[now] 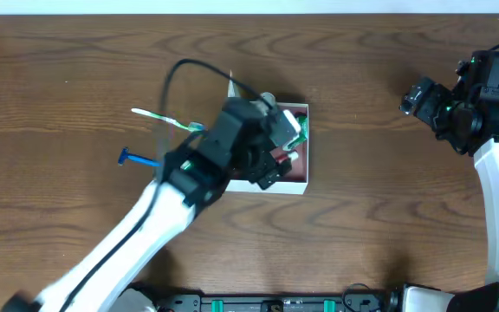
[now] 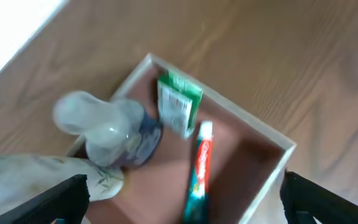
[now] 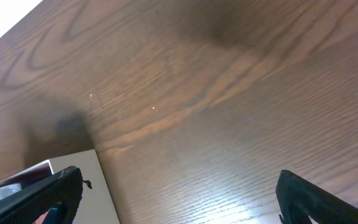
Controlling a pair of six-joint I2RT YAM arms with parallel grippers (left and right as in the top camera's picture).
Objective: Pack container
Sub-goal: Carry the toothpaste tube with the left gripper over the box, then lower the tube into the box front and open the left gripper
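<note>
The container (image 1: pixel 303 180) is a shallow square box with white walls and a reddish-pink floor, mid-table, mostly under my left arm. In the left wrist view the container (image 2: pixel 253 155) holds a toothpaste tube (image 2: pixel 199 167), a green and white packet (image 2: pixel 179 103), a clear bottle (image 2: pixel 107 124) and a pale floral pouch (image 2: pixel 36 177) at its left edge. My left gripper (image 2: pixel 182 199) is open above the box floor, holding nothing; in the overhead view it (image 1: pixel 271 156) hovers over the box. My right gripper (image 1: pixel 418 100) is open over bare table at the far right.
A green and white toothbrush (image 1: pixel 167 120) and a blue razor (image 1: pixel 137 158) lie on the table left of the box. The right wrist view shows wood table (image 3: pixel 229 93) and a white object (image 3: pixel 79 186) at the lower left.
</note>
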